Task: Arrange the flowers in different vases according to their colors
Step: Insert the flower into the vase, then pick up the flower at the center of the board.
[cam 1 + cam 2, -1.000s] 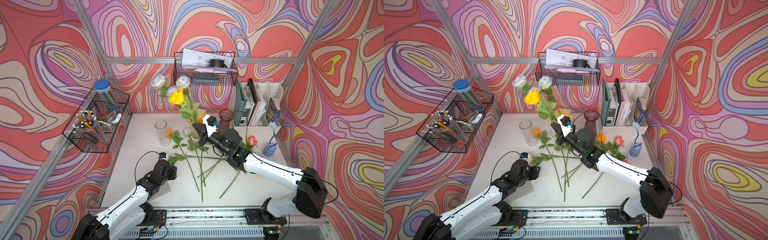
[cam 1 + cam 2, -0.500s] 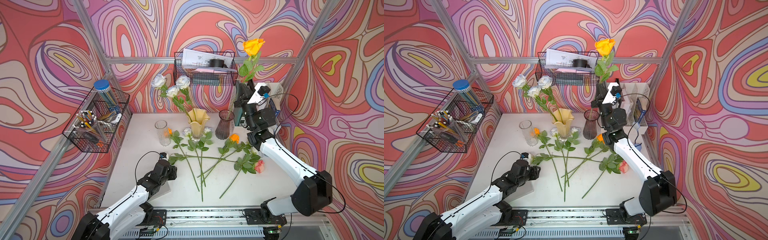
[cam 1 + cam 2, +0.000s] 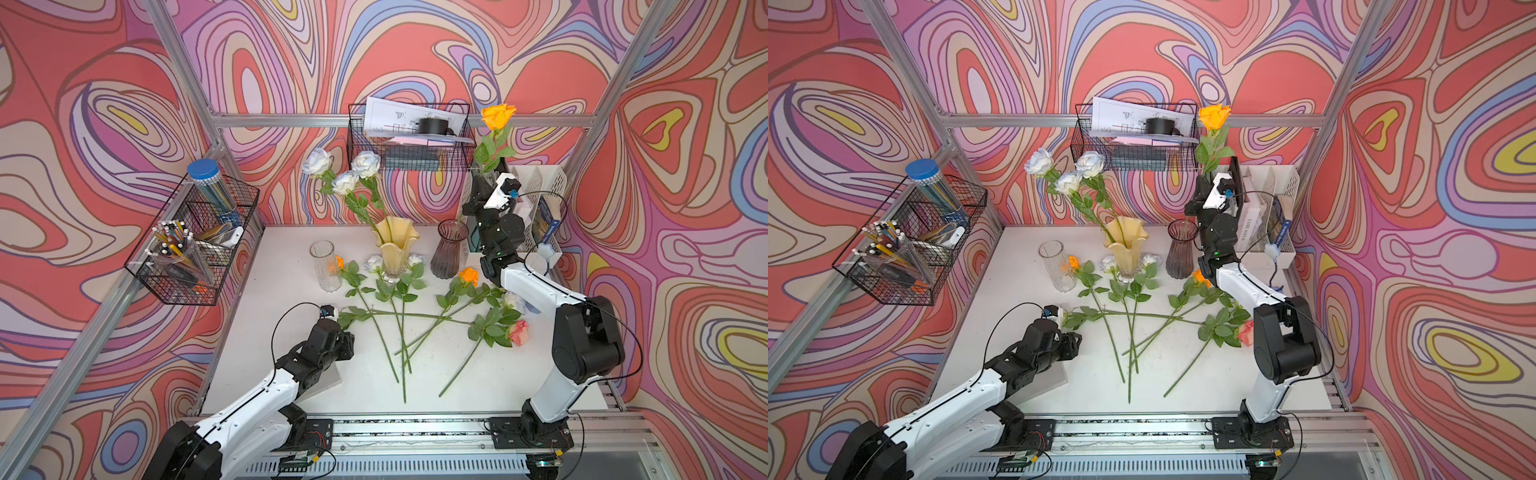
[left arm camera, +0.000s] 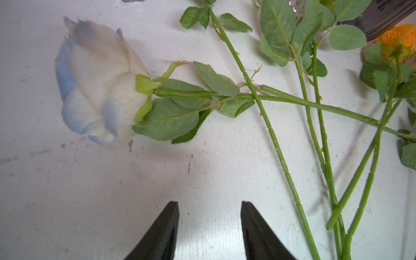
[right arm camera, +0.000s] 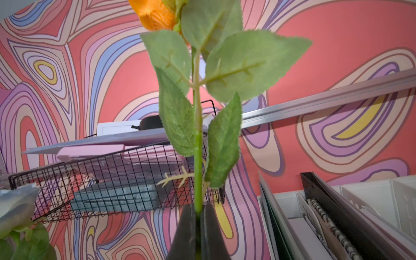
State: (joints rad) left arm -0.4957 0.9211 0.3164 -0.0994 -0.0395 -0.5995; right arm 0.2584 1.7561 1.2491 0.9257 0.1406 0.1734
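Swirl-patterned walls (image 3: 124, 124) close round the white table (image 3: 498, 374). We see a far wire basket (image 3: 409, 141) of papers, a left wire basket (image 3: 195, 249) of pens and a white file organiser (image 3: 544, 187) in the far right corner, just behind the right arm (image 3: 536, 291).

Three vases stand in a far row. The clear vase (image 3: 325, 266) is on the left, the yellow vase (image 3: 395, 249) in the middle holds three white roses (image 3: 345, 180), and the purple-brown vase (image 3: 448, 249) is on the right. Loose flowers (image 3: 399, 316) lie crossed nearer us, with a pink rose (image 3: 518, 331) at the right.

A second ago the right arm was over the yellow vase, and it has since swung to the far right. The orange rose (image 3: 498, 115) has lately dropped a little. The left arm (image 3: 257, 395) has not moved.

The right gripper (image 5: 198, 208) has its jaws clamped on the orange rose's stem below the leaves. It holds the rose upright, with the stem's end in the purple-brown vase's mouth. The left gripper (image 4: 209, 206) hovers empty, jaws apart, just beside a white-blue rose (image 4: 99, 83) lying on the table.
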